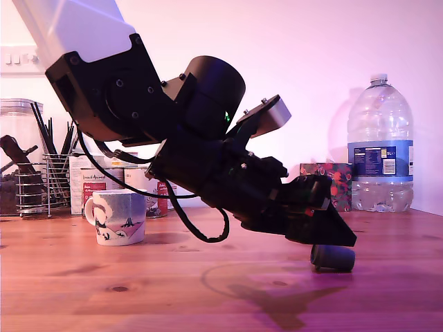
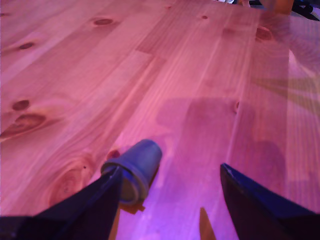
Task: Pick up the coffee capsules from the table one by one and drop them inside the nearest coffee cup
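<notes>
The black wedge-shaped fingers (image 2: pixel 172 192) stand spread wide, gripping nothing. A stubby, tapered grey coffee capsule (image 2: pixel 136 167) lies on its side below the fingers, on the knotty, grained reddish wooden worktop (image 2: pixel 200 75). In the exterior view the squat white coffee cup (image 1: pixel 118 217) sits well apart at the left; tins (image 1: pixel 90 181), a wire utensil rack (image 1: pixel 34 181) and a ribbed plastic water bottle (image 1: pixel 380 149) line the back.

The arm (image 1: pixel 173 131) is mostly matte black, with a white boxy upper link (image 1: pixel 73 28), a round black motor housing (image 1: pixel 214 90) showing a small green light, a grey block (image 1: pixel 273 114), looping black cables (image 1: pixel 197 228) and small screws. The end effector (image 1: pixel 322 228) has black wedge-shaped fingers (image 2: pixel 255 205).
</notes>
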Controlling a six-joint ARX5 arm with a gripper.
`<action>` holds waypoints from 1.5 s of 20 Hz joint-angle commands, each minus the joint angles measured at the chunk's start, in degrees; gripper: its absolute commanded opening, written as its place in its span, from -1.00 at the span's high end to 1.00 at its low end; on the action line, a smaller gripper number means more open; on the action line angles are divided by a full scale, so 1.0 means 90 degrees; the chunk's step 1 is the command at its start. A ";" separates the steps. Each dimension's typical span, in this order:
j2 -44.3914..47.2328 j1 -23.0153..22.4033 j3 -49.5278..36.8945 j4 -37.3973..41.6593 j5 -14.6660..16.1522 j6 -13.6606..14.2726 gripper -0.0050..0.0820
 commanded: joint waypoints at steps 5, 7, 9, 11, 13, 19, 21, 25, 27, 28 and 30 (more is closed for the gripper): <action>-0.0012 0.0138 -0.0413 0.0743 0.0007 -0.0007 -0.39; -0.0012 0.0170 -0.0527 0.1032 0.0002 -0.0007 -0.39; -0.0012 0.0170 -0.0534 0.1192 0.0000 0.0019 -0.39; -0.0010 0.0187 -0.0534 0.1302 0.0000 0.0019 -0.39; 0.0010 0.0209 -0.0534 0.1365 0.0007 0.0022 -0.39; 0.0206 0.0318 -0.0294 0.1348 0.0486 0.0036 -0.39; 0.0381 0.0345 -0.0080 0.1197 0.0658 0.0143 -0.39; 0.0646 0.0364 0.0367 0.0726 0.1044 0.0163 -0.39; 0.0760 0.0367 0.0588 0.0461 0.1066 0.0189 -0.39; 0.0848 0.0367 0.0707 0.0342 0.1090 0.0202 -0.39; 0.0988 0.0367 0.0947 -0.0041 0.1100 0.0204 -0.39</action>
